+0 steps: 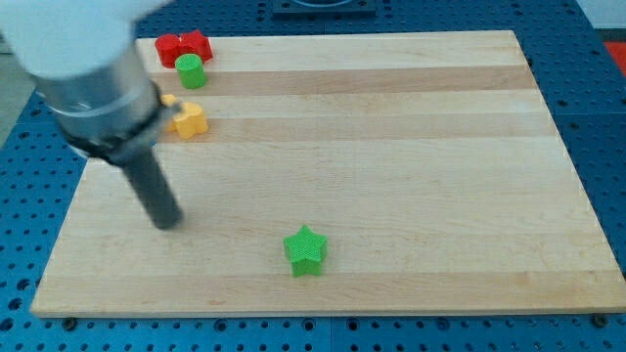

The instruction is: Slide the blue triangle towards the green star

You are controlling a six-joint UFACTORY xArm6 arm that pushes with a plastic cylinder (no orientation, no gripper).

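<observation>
The green star (306, 250) lies on the wooden board (391, 147) near the view's bottom, a little left of centre. No blue triangle shows in this view; it may be hidden behind the arm. My tip (168, 221) rests on the board at the view's left, well to the left of the green star and slightly above it. The arm's grey body (88, 68) covers the board's upper left corner.
At the view's top left lie a red block (184, 45), a green cylinder (190, 70) just below it, and a yellow block (189, 120). A small orange bit (168, 100) peeks out beside the arm. Blue perforated table surrounds the board.
</observation>
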